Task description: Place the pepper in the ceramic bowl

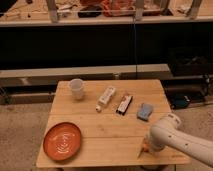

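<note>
The pepper (pixel 144 147) shows as a small slim orange shape near the front right edge of the wooden table (pixel 110 130), mostly covered by my arm. My gripper (pixel 148 144) is right at the pepper, at the end of the white arm (pixel 172 135) that reaches in from the lower right. The ceramic bowl (pixel 62 140), a wide shallow orange-red dish with pale rings, lies at the table's front left corner, far to the left of the gripper.
A whitish cup (pixel 76 88) stands at the back left. A white tube (pixel 105 96), a dark bar (pixel 124 104) and a blue pad (pixel 145 111) lie across the middle and right. A dark shelf unit stands behind the table.
</note>
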`<action>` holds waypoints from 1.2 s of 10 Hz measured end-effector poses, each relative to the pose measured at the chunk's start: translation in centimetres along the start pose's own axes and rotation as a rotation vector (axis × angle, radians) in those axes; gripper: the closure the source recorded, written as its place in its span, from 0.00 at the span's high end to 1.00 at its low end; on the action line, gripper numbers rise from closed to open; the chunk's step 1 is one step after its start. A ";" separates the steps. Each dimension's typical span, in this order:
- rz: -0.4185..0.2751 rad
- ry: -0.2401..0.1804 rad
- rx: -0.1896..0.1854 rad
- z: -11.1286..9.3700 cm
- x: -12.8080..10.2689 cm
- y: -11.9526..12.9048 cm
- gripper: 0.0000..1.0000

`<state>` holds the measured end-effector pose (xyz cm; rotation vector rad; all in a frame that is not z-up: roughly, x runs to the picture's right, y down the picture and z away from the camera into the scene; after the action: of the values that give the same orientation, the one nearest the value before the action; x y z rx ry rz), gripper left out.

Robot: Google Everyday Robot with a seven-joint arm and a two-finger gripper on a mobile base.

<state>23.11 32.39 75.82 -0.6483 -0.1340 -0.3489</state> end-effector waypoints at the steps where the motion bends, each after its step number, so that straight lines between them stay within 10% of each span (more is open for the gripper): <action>1: -0.016 0.011 0.002 -0.8 -0.7 -0.1 0.02; 12: -0.113 0.056 0.022 -4.7 -6.0 -1.7 0.02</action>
<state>16.98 29.91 71.64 -0.6103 -0.1213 -0.4731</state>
